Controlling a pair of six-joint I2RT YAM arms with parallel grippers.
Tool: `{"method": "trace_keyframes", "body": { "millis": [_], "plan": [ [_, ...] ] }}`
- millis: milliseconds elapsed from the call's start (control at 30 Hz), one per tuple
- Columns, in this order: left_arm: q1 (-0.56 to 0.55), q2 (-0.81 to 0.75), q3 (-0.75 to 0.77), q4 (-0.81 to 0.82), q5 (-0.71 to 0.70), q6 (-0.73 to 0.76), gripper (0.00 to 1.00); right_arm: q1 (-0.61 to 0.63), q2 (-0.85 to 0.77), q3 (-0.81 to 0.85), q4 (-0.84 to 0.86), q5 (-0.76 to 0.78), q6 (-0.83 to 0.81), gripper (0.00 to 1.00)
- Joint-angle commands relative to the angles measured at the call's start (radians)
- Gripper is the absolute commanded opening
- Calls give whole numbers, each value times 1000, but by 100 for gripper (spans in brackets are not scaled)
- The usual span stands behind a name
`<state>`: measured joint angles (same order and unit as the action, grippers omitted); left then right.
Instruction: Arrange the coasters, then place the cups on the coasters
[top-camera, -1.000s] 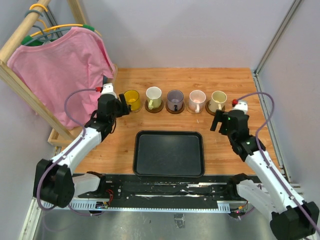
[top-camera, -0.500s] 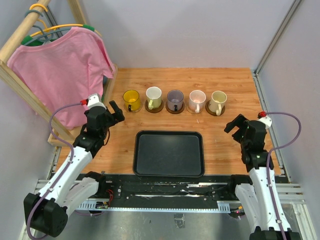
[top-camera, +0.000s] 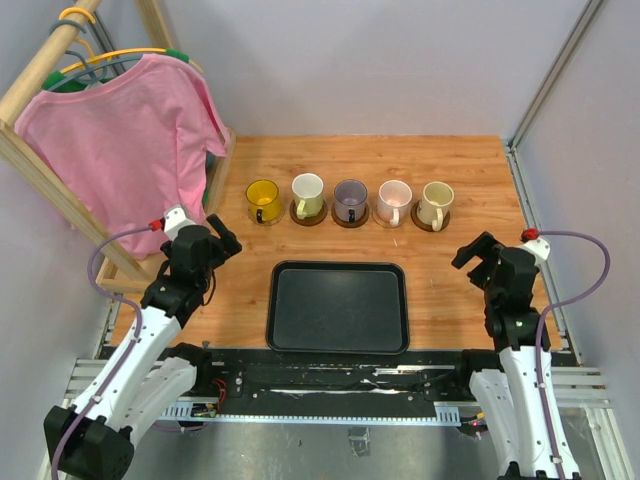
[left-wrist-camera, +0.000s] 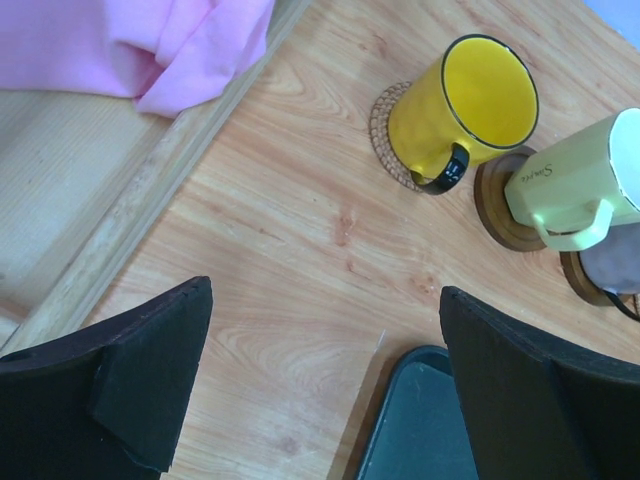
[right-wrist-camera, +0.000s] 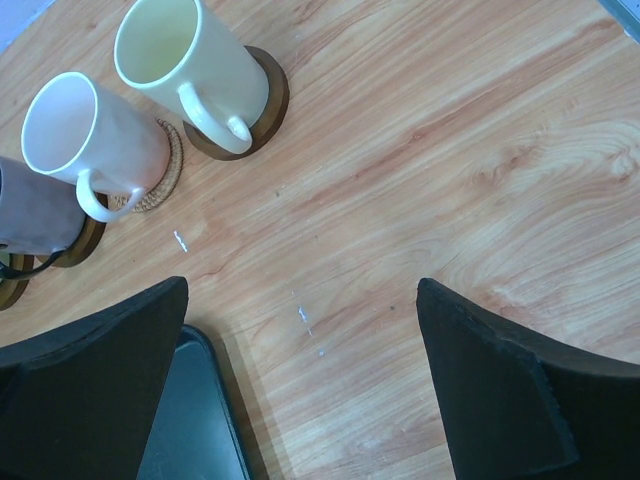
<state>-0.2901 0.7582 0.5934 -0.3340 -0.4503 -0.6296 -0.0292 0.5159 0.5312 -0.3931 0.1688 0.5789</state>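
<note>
Black are the two fingers of the left gripper. They stand fully apart and hold nothing, with bare wooden table between them. The right gripper is just as wide and also empty, over free wood.

Between the two arms lies the black tray, near the front edge of the table. Its corners show at the bottom of both wrist views.

Behind the tray, well apart from both grippers, the five cups stand in one row, each on a coaster:
- the yellow mug on a cork coaster
- the cream-white mug on a dark wood coaster
- the purple mug, in the middle
- the pink mug on a cork coaster
- the pale yellow mug on a dark wood coaster

The handles point toward the arms.

On the left, the table ends at a wooden rack with a pink shirt. The wood to the right of the last mug is free up to the table edge.
</note>
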Motion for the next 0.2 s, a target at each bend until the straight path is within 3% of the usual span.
{"method": "trace_keyframes", "body": {
  "millis": [0,167],
  "plan": [
    [5,4,-6,-10,-80,-28,100,-17,0,4,-16,24,-8,98],
    [5,28,-3,-19,-76,-45,100,-17,-6,3,-17,30,-20,98]
  ]
}}
